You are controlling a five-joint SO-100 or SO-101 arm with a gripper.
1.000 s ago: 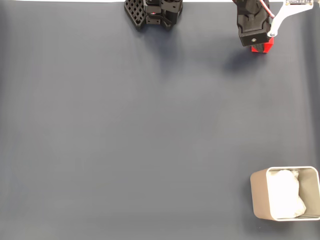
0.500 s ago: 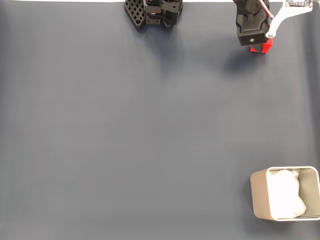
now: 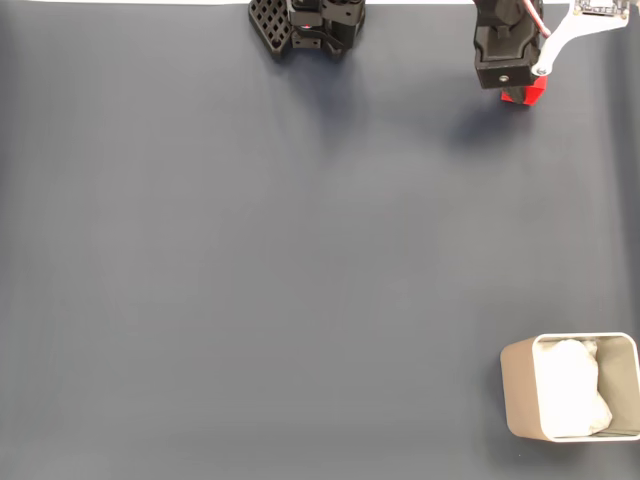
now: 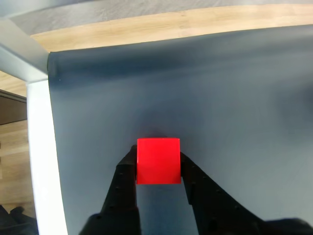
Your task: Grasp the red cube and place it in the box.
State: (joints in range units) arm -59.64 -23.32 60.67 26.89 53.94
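Overall, the dark mat (image 3: 300,260) lies flat with the box (image 3: 520,392) in its lower right corner in the fixed view, white lining inside and no cube in it. Up at the mat's top edge, toward the right, the arm (image 3: 505,40) hangs over the cube (image 3: 527,91), which peeks out red from under the black wrist. Compared with a second ago, that red patch has barely changed in size or place, so the arm seems to be holding still with its load. The wrist view bears that out: the gripper (image 4: 159,164) is narrowed onto the cube (image 4: 158,160), one black finger (image 4: 126,171) pressed to each side face. My judgement is that the grasp is made and the carry across to the box is what remains.
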